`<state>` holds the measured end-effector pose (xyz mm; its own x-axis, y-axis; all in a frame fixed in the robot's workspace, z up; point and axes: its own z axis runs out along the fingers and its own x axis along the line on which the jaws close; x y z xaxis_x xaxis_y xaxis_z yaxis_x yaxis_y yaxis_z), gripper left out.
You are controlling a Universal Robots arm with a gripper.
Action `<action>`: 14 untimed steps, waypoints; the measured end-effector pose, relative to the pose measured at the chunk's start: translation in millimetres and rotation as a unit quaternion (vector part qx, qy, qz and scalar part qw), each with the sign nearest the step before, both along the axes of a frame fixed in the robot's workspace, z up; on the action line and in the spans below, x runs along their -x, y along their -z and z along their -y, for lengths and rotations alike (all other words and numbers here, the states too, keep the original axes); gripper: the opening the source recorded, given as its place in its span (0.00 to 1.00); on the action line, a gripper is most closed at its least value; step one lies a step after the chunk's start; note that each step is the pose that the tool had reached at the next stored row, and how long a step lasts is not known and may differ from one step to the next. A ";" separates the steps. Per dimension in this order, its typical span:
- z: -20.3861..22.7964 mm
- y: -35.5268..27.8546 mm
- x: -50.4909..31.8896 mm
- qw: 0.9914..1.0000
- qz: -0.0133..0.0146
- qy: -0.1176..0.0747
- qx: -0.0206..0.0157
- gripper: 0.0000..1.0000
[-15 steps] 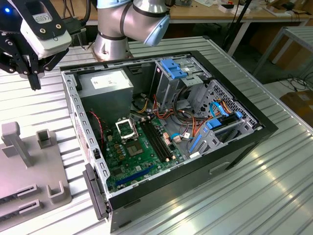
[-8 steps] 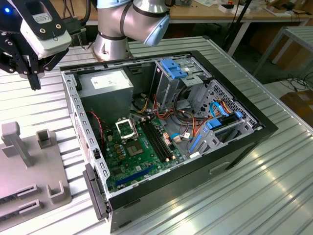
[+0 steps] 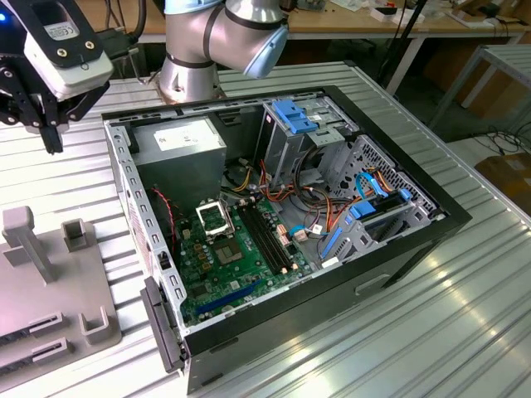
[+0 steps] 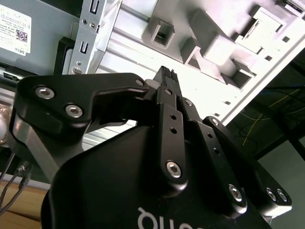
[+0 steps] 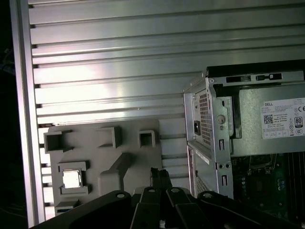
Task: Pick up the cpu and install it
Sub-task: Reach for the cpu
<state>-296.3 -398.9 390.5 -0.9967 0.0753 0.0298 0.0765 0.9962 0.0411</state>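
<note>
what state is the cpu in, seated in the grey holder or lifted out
Seated: the cpu lies flat in a recess of the grey holder.

You see a shiny ribbed metal table [image 3: 452, 332], a matt grey plastic holder [image 5: 126, 143] and the silvery metal-topped square cpu [image 5: 71, 180].

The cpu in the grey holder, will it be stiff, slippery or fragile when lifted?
The cpu looks like a thin flat square with a metal top: probably rigid and light. Its shiny top may be slippery. It lies flat in a walled pocket of the grey holder, so it seems unlikely to roll or tip.
</note>
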 end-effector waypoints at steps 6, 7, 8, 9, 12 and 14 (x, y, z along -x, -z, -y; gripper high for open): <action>0.0 0.1 2.5 1.000 0.000 0.000 0.000 0.11; 0.0 0.1 2.8 1.000 0.000 0.000 0.000 0.11; 0.0 0.2 3.0 1.000 0.000 0.000 0.000 0.11; 0.0 0.2 3.6 1.000 0.000 0.000 0.000 0.11; 0.0 0.3 4.7 1.000 0.000 0.000 0.000 0.11; 0.0 0.4 5.7 1.000 0.000 0.000 0.000 0.11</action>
